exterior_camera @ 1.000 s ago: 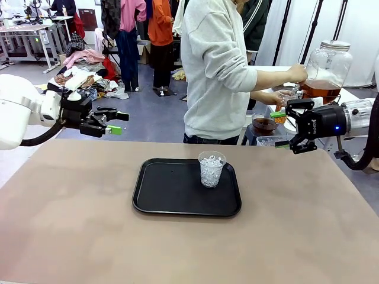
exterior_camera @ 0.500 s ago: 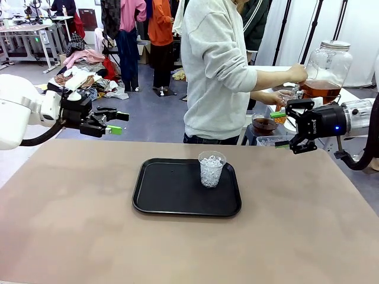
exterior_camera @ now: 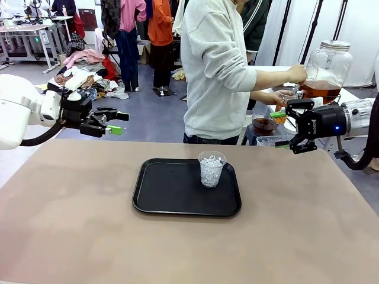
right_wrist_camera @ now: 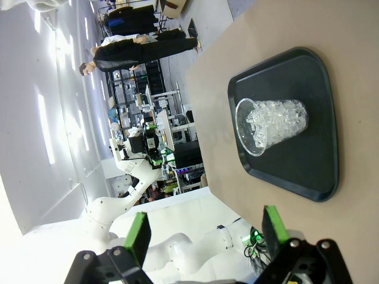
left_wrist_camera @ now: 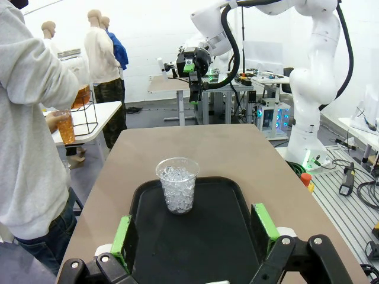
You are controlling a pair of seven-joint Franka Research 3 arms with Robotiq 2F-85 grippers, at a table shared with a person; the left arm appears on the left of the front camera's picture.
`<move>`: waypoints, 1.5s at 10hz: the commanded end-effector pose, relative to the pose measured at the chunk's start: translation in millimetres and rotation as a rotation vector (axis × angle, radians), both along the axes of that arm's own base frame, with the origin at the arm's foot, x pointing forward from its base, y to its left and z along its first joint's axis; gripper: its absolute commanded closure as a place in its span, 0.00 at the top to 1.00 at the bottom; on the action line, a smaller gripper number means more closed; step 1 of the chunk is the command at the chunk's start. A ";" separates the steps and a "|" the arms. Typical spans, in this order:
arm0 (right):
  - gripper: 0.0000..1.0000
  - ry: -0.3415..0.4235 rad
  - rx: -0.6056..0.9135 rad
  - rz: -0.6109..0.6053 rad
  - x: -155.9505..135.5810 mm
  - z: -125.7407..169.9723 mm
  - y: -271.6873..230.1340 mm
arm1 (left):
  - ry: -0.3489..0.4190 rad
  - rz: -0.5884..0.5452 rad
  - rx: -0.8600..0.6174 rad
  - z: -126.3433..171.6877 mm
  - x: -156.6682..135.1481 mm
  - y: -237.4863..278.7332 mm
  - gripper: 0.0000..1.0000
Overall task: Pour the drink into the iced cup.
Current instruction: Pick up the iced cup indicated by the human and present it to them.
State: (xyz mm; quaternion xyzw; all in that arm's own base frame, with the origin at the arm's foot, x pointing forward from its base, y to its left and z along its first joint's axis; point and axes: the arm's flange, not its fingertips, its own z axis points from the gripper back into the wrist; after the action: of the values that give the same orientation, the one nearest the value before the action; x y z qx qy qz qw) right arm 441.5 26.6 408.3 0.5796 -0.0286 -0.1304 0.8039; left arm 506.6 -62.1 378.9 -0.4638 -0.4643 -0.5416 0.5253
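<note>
at table (exterior_camera: 71, 231) centre, tray (exterior_camera: 160, 198), iced cup (exterior_camera: 211, 170) near its far rim

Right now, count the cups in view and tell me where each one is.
2. The iced cup stands on the black tray; a second cup is in the person's hand by the glass jar. Others may be hidden behind the person.

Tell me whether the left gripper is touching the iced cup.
Apart. In the front view the left gripper hangs open off the far left edge of the table, while the iced cup stands on the tray, a wide gap between them.
</note>
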 end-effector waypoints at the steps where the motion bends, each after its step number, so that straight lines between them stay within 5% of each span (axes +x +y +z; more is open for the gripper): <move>1: 1.00 -0.004 -0.001 -0.001 0.6 1.3 0.5 | -0.003 0.007 -0.001 1.5 0.1 0.6 1.00; 15: 1.00 -0.004 -0.001 -0.001 0.6 1.3 0.5 | -0.003 0.007 -0.001 1.5 0.1 0.6 1.00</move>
State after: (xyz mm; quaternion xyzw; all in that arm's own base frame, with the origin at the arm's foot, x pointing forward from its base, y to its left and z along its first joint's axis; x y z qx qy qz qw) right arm 441.5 26.6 408.3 0.5796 -0.0286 -0.1304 0.8039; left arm 506.6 -62.1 378.9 -0.4638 -0.4643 -0.5416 0.5253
